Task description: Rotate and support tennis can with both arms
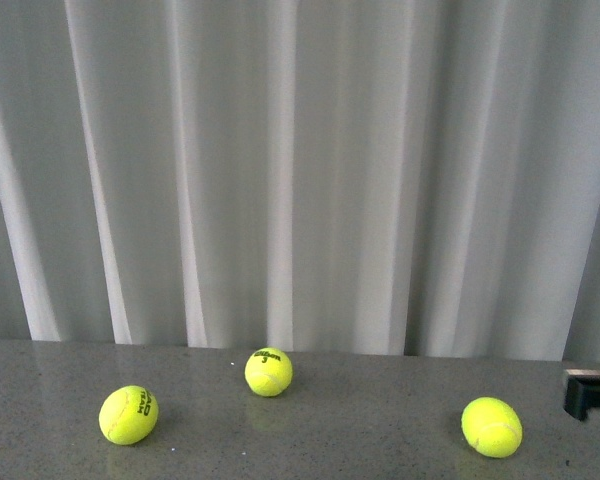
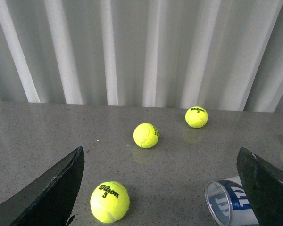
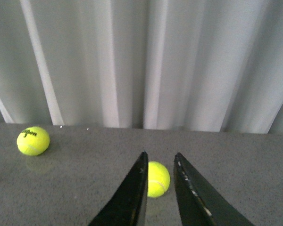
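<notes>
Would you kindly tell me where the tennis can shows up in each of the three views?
Front view: not in it.
Left wrist view: tennis can lying on its side, partly behind one of the fingers.
Right wrist view: not in it.
Shared landmark: the white curtain.

In the left wrist view, the nearest ball, at lower centre of the frame, carries black script "Wilson" with a 3 beneath it. The far ball, right of centre, shows the same "Wilson" and 3, only smaller. The middle ball has dark print at its right edge, too small to read. At lower right, the tennis can shows white strokes of a partial W on blue.

In the front view, the centre ball and the lower-left ball bear dark lettering, unreadable.

In the right wrist view, the ball at left shows black script ending in "on".
</notes>
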You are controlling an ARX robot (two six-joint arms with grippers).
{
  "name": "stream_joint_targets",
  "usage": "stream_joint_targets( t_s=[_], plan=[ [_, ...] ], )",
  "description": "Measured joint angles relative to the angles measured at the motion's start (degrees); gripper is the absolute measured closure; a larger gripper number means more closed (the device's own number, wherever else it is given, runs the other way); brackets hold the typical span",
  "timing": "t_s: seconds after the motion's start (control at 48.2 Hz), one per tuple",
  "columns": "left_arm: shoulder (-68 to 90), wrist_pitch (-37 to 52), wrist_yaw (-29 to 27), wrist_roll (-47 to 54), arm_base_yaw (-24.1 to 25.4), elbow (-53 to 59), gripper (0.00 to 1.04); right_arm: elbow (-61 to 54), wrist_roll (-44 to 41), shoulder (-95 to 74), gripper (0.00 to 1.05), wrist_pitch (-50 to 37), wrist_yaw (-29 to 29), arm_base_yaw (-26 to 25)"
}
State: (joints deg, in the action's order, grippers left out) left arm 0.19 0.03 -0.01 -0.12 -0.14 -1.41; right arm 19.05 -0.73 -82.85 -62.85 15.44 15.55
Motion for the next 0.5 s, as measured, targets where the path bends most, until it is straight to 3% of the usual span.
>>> stream_joint_targets(
  t_s=[0.104,0.498],
  plan=[
    [0.0,0.0,0.0,0.0,0.0,0.0,0.07,-4.2,-0.1,1.7,1.02,-2.8,-2.5,-1.7],
    [0.0,0.0,0.0,0.0,0.0,0.0,0.07,-14.4,0.1,20.8,1.01,6.6,-8.8,-8.5]
  ],
)
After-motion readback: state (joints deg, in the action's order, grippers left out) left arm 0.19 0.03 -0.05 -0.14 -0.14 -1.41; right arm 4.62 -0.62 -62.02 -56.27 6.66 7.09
